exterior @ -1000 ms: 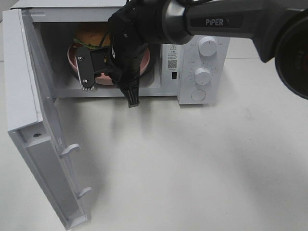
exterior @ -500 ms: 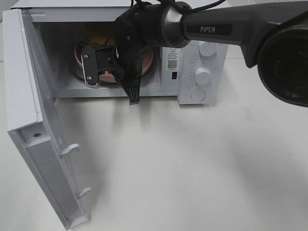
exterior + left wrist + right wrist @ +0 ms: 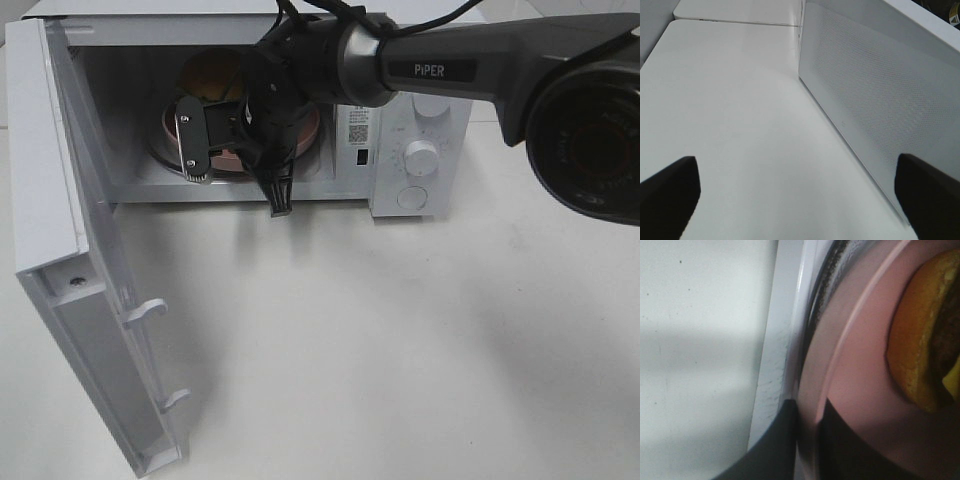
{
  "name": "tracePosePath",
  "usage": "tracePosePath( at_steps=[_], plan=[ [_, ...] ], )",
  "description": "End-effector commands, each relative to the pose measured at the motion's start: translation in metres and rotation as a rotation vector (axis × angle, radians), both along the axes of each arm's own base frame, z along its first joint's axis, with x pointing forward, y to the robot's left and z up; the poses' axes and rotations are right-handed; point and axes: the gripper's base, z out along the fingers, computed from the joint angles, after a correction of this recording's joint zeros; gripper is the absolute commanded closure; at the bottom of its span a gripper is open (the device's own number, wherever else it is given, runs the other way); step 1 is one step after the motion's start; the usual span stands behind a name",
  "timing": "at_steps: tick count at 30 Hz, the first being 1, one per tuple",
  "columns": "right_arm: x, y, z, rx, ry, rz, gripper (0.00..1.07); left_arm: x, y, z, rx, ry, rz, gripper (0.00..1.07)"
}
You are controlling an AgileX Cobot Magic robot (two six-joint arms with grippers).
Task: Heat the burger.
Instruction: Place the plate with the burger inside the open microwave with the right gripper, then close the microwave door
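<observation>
The burger (image 3: 208, 72) sits on a pink plate (image 3: 232, 158) inside the open microwave (image 3: 425, 60), largely hidden by my right arm. My right gripper (image 3: 225, 150) reaches into the cavity, and its jaws hold the plate's front rim. In the right wrist view the bun and cheese of the burger (image 3: 920, 340) lie on the pink plate (image 3: 860, 380), whose rim runs between the two dark fingers (image 3: 775, 450). My left gripper (image 3: 800, 200) stands open over bare table beside the open microwave door, holding nothing.
The microwave door (image 3: 70, 270) swings wide open toward the front left, with two latch hooks on its inner edge. Control knobs (image 3: 421, 157) sit on the microwave's right panel. The perforated face of the microwave (image 3: 880, 110) door stands close to the left gripper.
My right gripper has pushed the pink plate with the burger deeper into the microwave cavity and slightly right. The left gripper has not moved.
</observation>
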Motion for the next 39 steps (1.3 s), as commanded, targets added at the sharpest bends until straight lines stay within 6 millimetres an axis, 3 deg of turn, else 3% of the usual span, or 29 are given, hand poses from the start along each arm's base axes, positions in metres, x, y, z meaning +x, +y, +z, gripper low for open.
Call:
tracePosePath(
  at_steps=[1,3,5,6,9,11,24,26,29,31,39],
  plan=[
    [0.005,0.004,0.013,0.053,-0.063,0.012,0.94,-0.002,0.000,-0.001,0.002,-0.012,0.003,0.09],
    [0.005,0.004,0.013,0.053,-0.063,0.011,0.84,-0.002,0.000,-0.001,0.002,-0.012,0.003,0.09],
    [0.005,0.003,0.013,0.055,-0.061,0.007,0.80,-0.002,0.000,-0.001,0.002,-0.012,0.003,0.09],
    [0.004,0.004,0.013,0.068,-0.049,0.000,0.73,-0.002,0.000,-0.001,0.002,-0.012,0.003,0.09],
    [0.004,0.005,0.012,0.077,-0.042,-0.004,0.69,-0.002,0.000,-0.001,0.002,-0.012,0.003,0.09],
    [0.003,0.005,0.012,0.084,-0.035,-0.007,0.60,-0.002,0.000,-0.001,0.002,-0.012,0.003,0.09],
    [-0.006,0.001,0.013,0.083,-0.018,-0.002,0.49,-0.002,0.000,-0.001,0.002,-0.012,0.003,0.09],
    [-0.014,-0.003,0.016,0.104,-0.034,0.013,0.38,-0.002,0.000,-0.001,0.002,-0.012,0.003,0.09],
    [-0.016,-0.004,0.017,0.112,-0.042,0.019,0.34,-0.002,0.000,-0.001,0.002,-0.012,0.003,0.09],
    [-0.024,-0.009,0.022,0.130,-0.057,0.032,0.23,-0.002,0.000,-0.001,0.002,-0.012,0.003,0.09],
    [-0.045,-0.024,0.028,0.137,-0.052,0.045,0.24,-0.002,0.000,-0.001,0.002,-0.012,0.003,0.09]
  ],
)
